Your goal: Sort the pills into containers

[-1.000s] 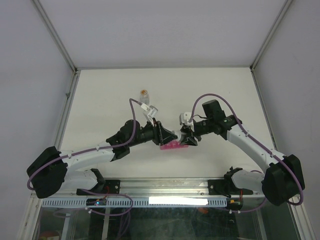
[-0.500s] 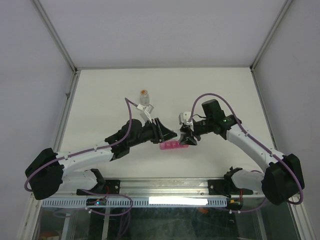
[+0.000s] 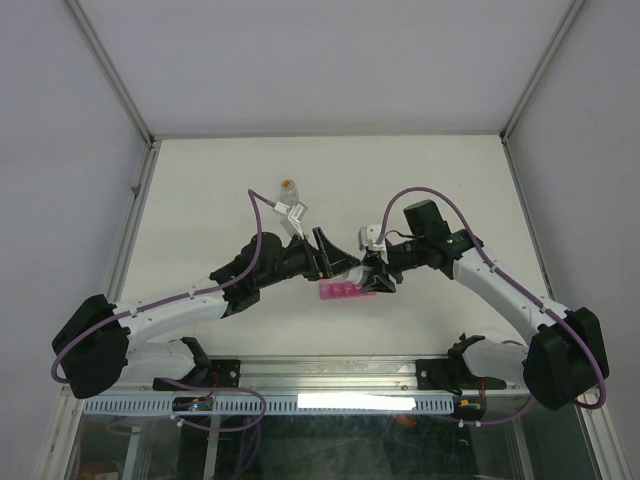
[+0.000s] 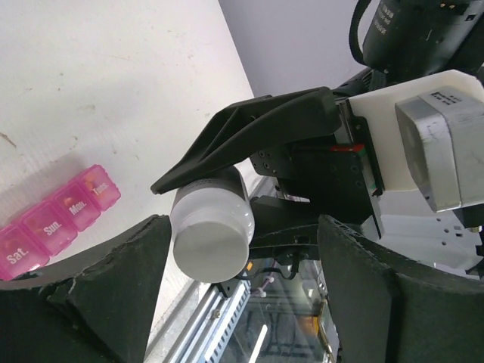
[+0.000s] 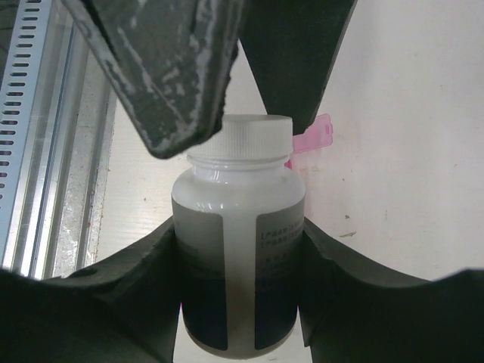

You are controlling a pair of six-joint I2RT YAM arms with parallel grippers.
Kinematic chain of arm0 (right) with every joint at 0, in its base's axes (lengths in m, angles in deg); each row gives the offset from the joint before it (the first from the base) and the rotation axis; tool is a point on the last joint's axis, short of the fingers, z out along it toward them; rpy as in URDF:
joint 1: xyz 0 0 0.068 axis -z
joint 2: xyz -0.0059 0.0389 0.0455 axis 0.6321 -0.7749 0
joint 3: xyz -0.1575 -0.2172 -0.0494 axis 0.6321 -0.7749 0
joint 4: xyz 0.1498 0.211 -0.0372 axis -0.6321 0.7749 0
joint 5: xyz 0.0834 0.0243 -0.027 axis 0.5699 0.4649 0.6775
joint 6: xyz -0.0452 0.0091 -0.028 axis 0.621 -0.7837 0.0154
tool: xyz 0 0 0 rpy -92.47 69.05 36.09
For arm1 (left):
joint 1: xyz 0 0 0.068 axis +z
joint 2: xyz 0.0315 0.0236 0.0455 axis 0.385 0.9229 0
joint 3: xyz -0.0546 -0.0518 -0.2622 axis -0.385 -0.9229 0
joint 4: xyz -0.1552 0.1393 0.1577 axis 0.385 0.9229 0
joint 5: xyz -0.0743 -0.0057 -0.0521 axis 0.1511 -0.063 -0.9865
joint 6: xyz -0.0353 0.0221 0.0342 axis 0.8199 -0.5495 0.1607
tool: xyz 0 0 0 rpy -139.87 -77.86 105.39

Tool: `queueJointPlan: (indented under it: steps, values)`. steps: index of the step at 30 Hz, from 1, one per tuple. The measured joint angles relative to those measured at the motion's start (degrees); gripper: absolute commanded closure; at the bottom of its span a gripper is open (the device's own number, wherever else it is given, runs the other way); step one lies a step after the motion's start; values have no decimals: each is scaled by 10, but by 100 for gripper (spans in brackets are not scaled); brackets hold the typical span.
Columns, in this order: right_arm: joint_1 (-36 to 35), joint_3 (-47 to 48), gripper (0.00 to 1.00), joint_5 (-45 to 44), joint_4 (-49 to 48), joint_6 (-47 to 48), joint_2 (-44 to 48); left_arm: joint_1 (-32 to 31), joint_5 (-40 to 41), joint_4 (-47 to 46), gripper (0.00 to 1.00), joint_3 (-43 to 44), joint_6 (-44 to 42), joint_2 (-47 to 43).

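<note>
My right gripper (image 5: 238, 291) is shut on a white bottle (image 5: 238, 249) with a dark label and a ribbed white cap, held well above the table. My left gripper (image 4: 242, 291) is open, its fingers (image 5: 170, 72) on either side of the cap (image 4: 212, 246) and apart from it. The containers, a pink pill-organiser strip (image 3: 340, 291), lie on the table below the two grippers. Their lids (image 4: 57, 223), marked with day names, are down. A pink end (image 5: 314, 138) shows behind the bottle. The pills are hidden.
A small clear bottle (image 3: 287, 190) with orange-brown contents stands on the table beyond the left arm. A metal rail (image 5: 45, 136) runs along the table's near edge. White walls close in the table on three sides.
The left gripper's jaws have spread apart off the bottle's cap, and its wrist has shifted a little up and to the left. The right gripper still holds the bottle in the same place.
</note>
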State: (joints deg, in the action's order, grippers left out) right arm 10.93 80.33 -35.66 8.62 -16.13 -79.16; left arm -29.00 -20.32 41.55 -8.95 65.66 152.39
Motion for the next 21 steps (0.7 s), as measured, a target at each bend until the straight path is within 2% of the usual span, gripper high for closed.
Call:
queueJointPlan:
  steps: [4, 13, 17, 21]
  values:
    - [0, 0, 100, 0, 5, 0, 0, 0, -1, -5, 2, 0, -4, -1]
    - [0, 0, 100, 0, 7, 0, 0, 0, 12, 15, 1, -12, -33, -44]
    - [0, 0, 100, 0, 7, 0, 0, 3, 7, 0, 1, -48, -114, -84]
    - [0, 0, 100, 0, 7, 0, 0, 7, -35, -63, 2, -100, -249, -114]
